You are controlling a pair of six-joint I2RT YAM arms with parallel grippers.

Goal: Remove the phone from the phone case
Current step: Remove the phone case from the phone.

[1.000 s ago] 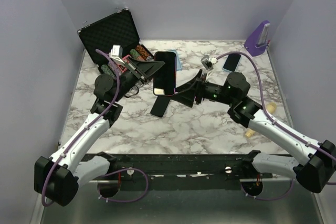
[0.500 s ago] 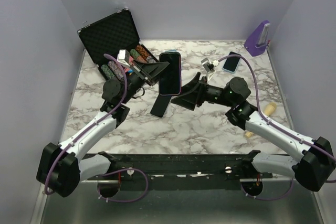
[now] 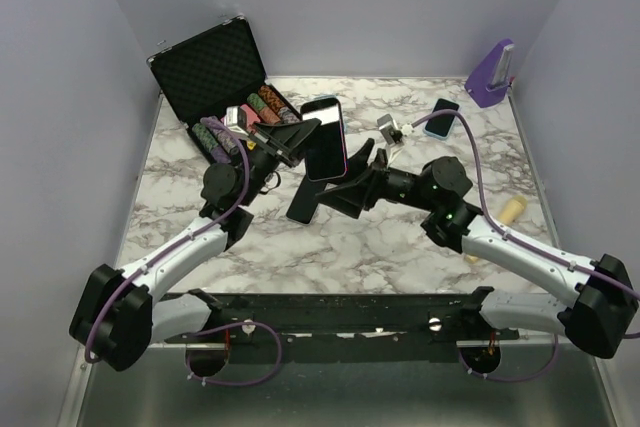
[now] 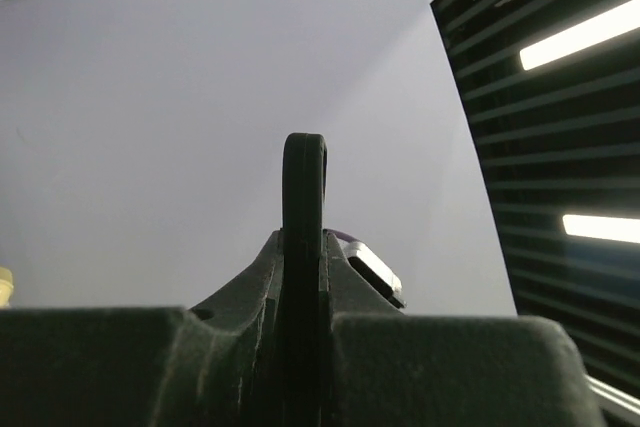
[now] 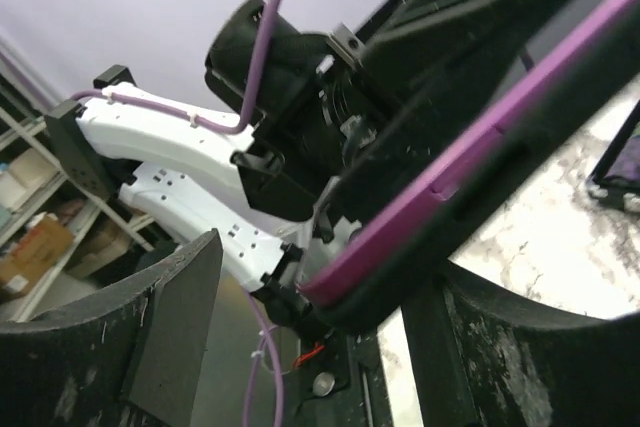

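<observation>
Two sets of fingers are set about one phone (image 3: 325,137), which is held in the air above the middle of the bench (image 3: 400,247) and is not yet out of its pink case (image 5: 440,182). Nearest, the right fingers (image 3: 342,193) are spread wide apart and are reached in from the right, so that the phone's near end is seen between them in the right wrist view, untouched as far as can be told. The long axis is run near to far, tilted a little. Beyond, the left fingers (image 3: 288,133) are clamped on the phone's left edge. The peeling grip is judged to fall to the free right arm.
</observation>
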